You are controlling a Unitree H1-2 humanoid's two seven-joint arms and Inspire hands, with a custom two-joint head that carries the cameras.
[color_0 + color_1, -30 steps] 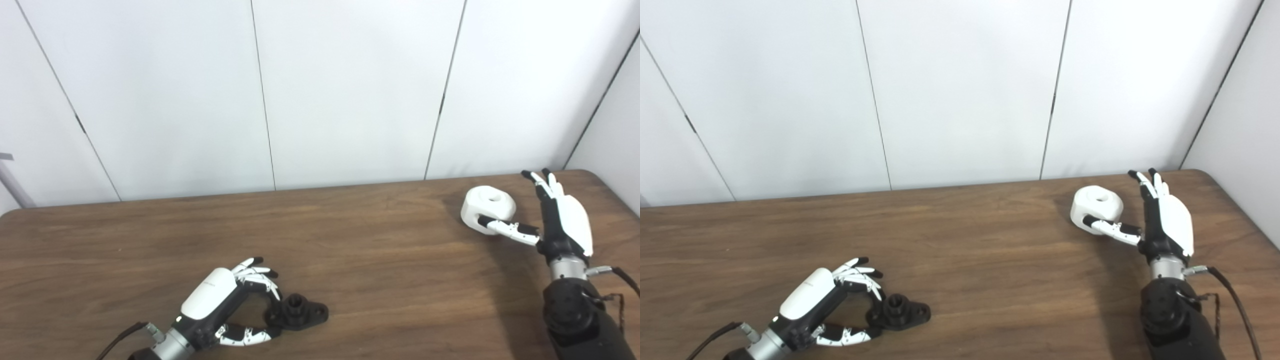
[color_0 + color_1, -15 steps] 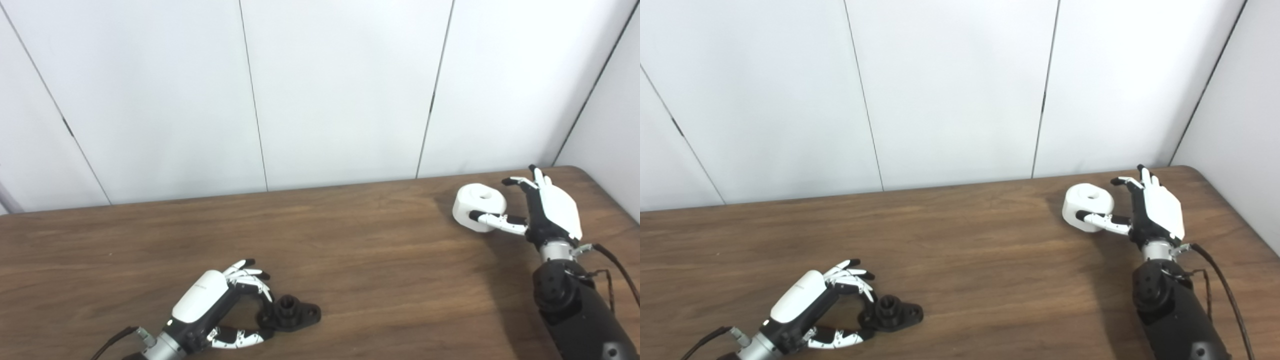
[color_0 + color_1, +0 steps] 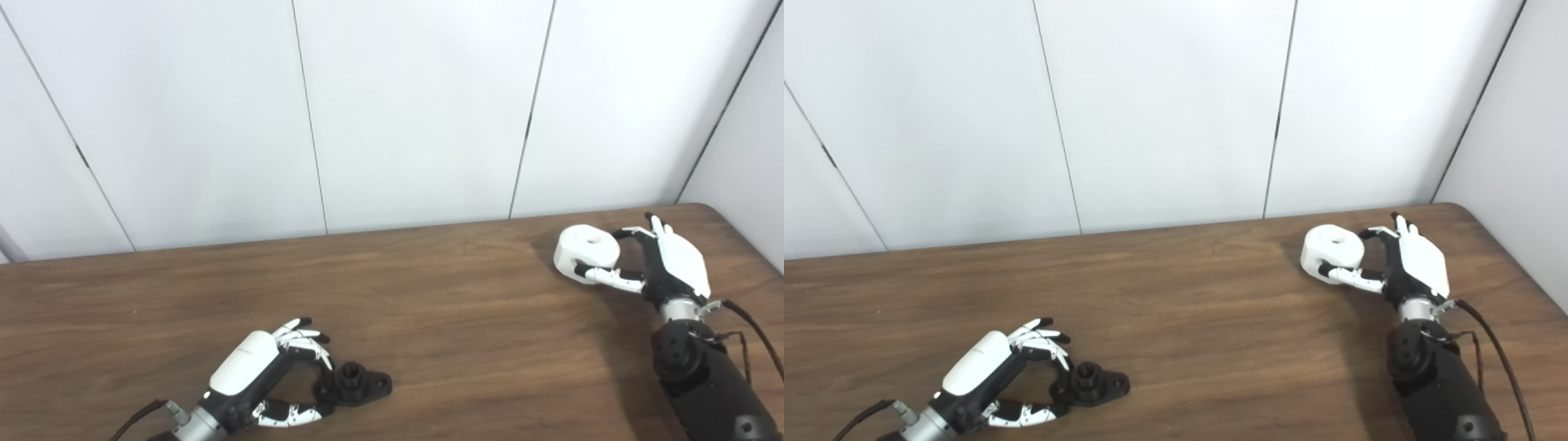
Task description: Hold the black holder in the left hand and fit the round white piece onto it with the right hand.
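The black holder (image 3: 355, 387), a short collar on a flat base, lies on the wooden table (image 3: 429, 318) near the front left. My left hand (image 3: 263, 376) lies just left of it, with curled fingers (image 3: 312, 352) on top of its left end and the thumb against that end from the front. The round white piece (image 3: 585, 252), a thick ring with a centre hole, sits at the back right. My right hand (image 3: 658, 269) wraps it: the thumb presses its front side and the fingers (image 3: 1373, 233) hook over its right rim.
A white panelled wall runs along the table's far edge. The table's rounded right corner (image 3: 723, 214) lies just behind my right hand. Bare wood spans the stretch between the two hands.
My right hand's fingers, straight and apart a second ago, have curled in onto the white piece's right rim. The left hand and the holder keep their pose; the camera shifted slightly.
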